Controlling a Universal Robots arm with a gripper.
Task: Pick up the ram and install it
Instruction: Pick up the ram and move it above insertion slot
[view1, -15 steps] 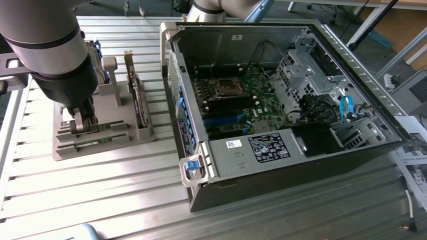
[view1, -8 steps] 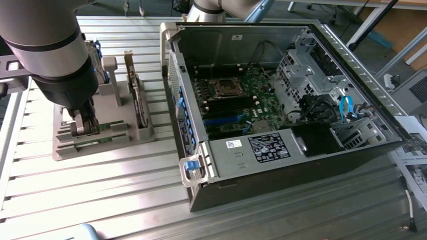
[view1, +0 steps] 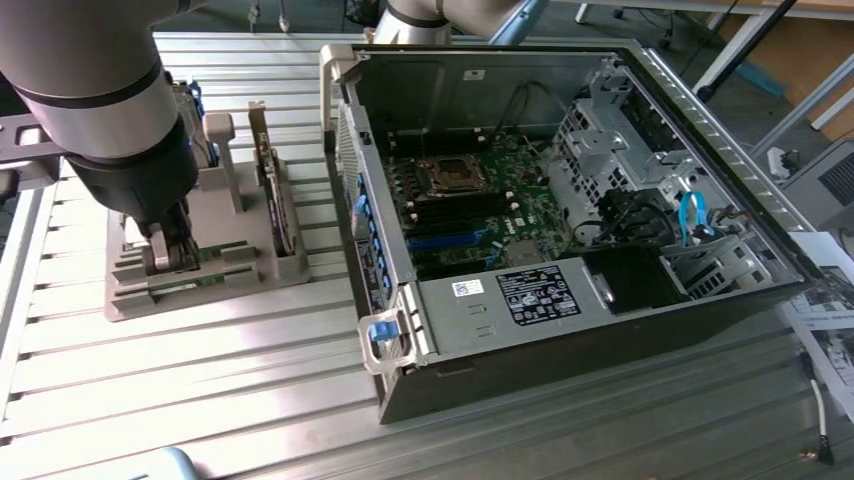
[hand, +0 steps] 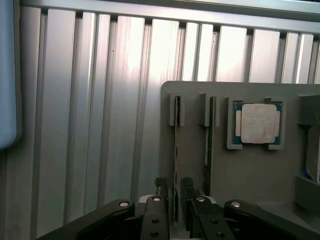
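My one gripper (hand: 173, 187) is hanging over one grey holder (hand: 250, 175) on a ribbed metal table (view1: 200, 400). My jaws are standing open, one finger on each side of a ram (hand: 175, 135) that is sitting on edge in its slot, and they are not closed on it. A second ram (hand: 208, 135) is standing in the next slot, just beside the first. One square silver processor (hand: 258, 123) is lying flat in a pocket just beside the second ram. In the exterior view the holder is sitting at nine o'clock from one open computer case (view1: 534, 350). One wider green card (view1: 276, 190) is standing upright in the holder, between my gripper and the case.
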